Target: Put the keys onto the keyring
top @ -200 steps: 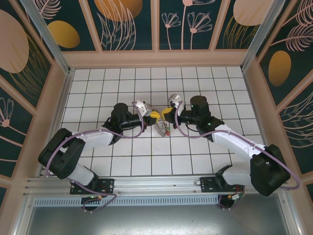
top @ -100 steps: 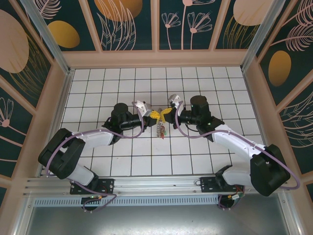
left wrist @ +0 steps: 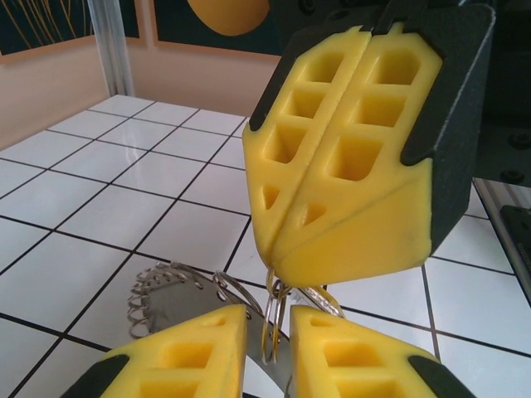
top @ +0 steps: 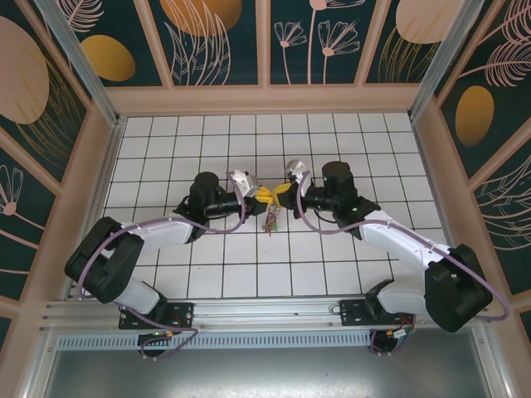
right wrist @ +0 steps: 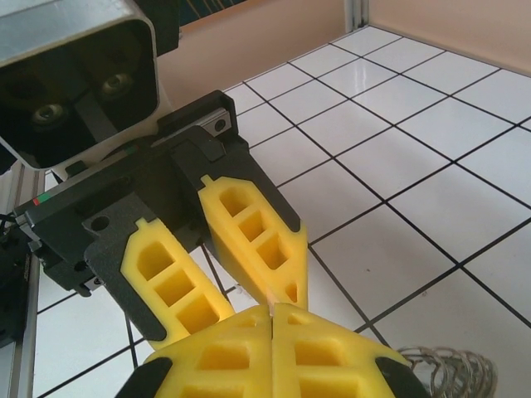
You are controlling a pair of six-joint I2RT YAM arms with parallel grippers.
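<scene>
While the keyring is held well above the white tiled surface, between the two hands, it is carried by what appears to be one thin loop of its toothed rim. That loop is pinched at the very tips of the right hand, whose jaws are pressed fully together. It passes through the narrow gap of the left hand, which is parted slightly and is judged to grip nothing. The keys are seen from above as a small coloured cluster dangling just under the meeting fingertips. A slip is the main risk: so slight a hold could be lost if either hand is pulled sideways, and ring and keys would be dropped. Should the left hand be closed off-centre, the loop could be twisted out of the right hand's tips.
</scene>
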